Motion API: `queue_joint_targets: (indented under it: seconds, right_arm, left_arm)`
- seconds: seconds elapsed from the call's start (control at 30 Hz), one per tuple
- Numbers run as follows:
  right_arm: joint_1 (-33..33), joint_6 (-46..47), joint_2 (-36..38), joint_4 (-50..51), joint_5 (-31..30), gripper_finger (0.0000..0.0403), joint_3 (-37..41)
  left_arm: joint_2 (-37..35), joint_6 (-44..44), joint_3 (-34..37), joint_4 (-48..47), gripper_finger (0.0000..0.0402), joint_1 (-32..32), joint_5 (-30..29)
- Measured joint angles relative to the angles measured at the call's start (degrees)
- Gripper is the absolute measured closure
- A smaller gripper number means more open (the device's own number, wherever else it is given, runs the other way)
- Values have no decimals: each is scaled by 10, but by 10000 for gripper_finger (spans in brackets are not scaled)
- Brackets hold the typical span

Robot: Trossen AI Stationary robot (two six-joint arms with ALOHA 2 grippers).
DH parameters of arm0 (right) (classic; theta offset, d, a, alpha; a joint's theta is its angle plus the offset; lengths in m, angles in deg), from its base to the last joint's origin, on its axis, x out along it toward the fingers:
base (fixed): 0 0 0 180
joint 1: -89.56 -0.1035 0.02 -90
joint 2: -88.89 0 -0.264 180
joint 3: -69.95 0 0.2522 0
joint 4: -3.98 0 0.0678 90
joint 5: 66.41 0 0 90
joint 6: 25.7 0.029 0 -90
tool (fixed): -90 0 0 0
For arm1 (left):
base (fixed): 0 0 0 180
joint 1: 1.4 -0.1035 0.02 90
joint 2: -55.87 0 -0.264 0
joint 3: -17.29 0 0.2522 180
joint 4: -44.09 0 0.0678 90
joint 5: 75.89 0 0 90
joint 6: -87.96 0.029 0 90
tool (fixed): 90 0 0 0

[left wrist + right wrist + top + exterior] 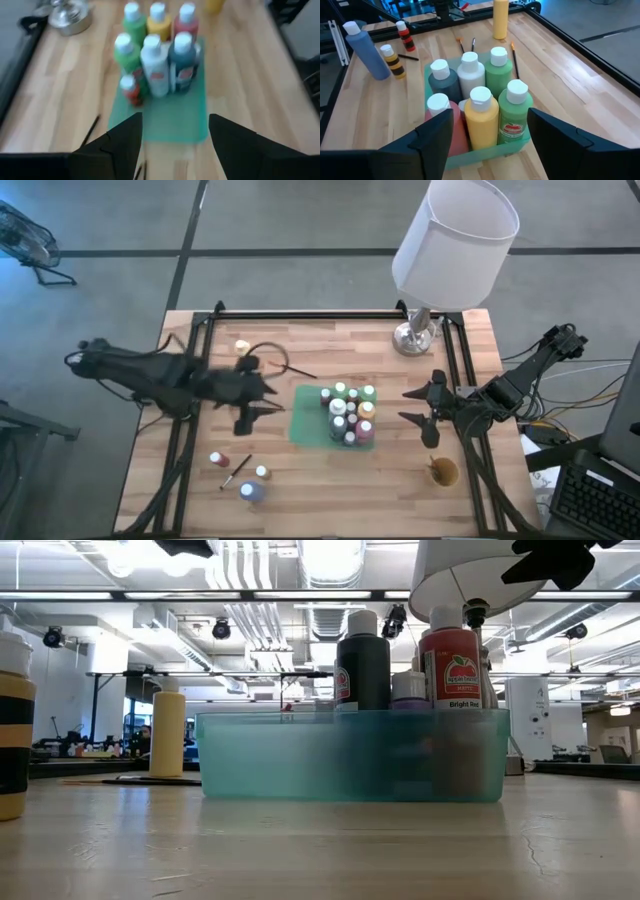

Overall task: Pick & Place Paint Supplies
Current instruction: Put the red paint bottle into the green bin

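A shallow green bin (pixel 305 425) sits at the table's middle. Several pale-capped paint bottles (pixel 350 412) stand upright in its right part: white, green, yellow, red and dark ones (pixel 482 117). My left gripper (pixel 268 402) hangs open above the table just left of the bin, with nothing between its fingers (pixel 175 120). My right gripper (pixel 404 405) stands open just right of the bin, also with nothing in it (pixel 490 125). Loose on the table near the front left stand a blue bottle (pixel 250 491), a small striped bottle (pixel 262 472) and a red one (pixel 217 459), with a brush (pixel 237 470) lying beside them.
A yellow bottle (pixel 242 348) stands at the far left, with thin brushes (pixel 514 60) lying on the wood between it and the bin. A white-shaded lamp (pixel 455 240) stands on its metal base (pixel 413 337) at the back right. A tan cup (pixel 443 472) sits at the front right.
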Motion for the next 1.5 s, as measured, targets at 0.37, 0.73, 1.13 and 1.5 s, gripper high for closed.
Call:
queue_joint_targets:
  seconds: [0.37,0.73,1.13,1.5]
  right_arm:
    - [0,6,0,-15,0,127,0]
    - [0,6,0,-16,0,125,0]
    - [0,6,0,-24,2,157,4]
    - [0,16,0,-26,4,141,4]
  left_arm:
    - [-10,-327,0,-194,168,236,-193]
    - [1,-617,15,-351,168,357,-213]
    - [1,-776,93,-352,168,411,-105]
    - [1,-852,94,-349,168,466,-48]
